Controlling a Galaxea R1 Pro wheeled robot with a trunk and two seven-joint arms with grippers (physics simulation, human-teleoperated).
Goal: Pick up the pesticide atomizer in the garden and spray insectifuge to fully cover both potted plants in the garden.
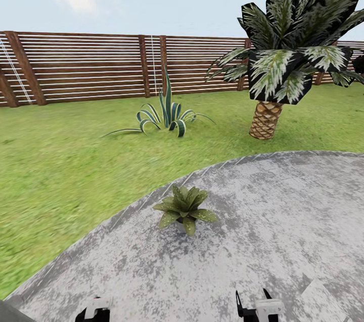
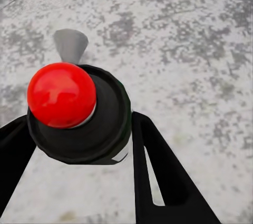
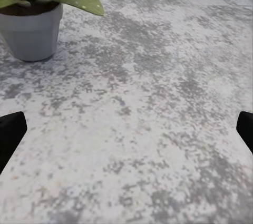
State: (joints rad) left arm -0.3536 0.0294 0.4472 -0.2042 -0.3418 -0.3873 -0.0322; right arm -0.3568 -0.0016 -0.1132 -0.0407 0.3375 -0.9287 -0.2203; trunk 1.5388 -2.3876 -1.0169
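One potted plant (image 1: 184, 208), a low rosette of speckled green leaves, stands on the grey paved patio (image 1: 263, 221) ahead of me. Its grey pot (image 3: 31, 34) is close in front of my right gripper (image 3: 126, 129), which is open with nothing between its fingers. My left gripper (image 2: 81, 121) is shut on the pesticide atomizer (image 2: 103, 118), seen from above as a black spray head with a red ball top (image 2: 60, 95) and a grey nozzle (image 2: 70, 45), held over bare paving. Both grippers (image 1: 93, 312) (image 1: 253, 307) peek in at the lower edge of the head view.
Green lawn (image 1: 60, 170) borders the patio on the left and beyond. A striped agave (image 1: 167, 115) and a scaly-trunked palm (image 1: 275, 69) stand on the grass before the brown slatted fence (image 1: 91, 66). Open paving lies to the plant's right.
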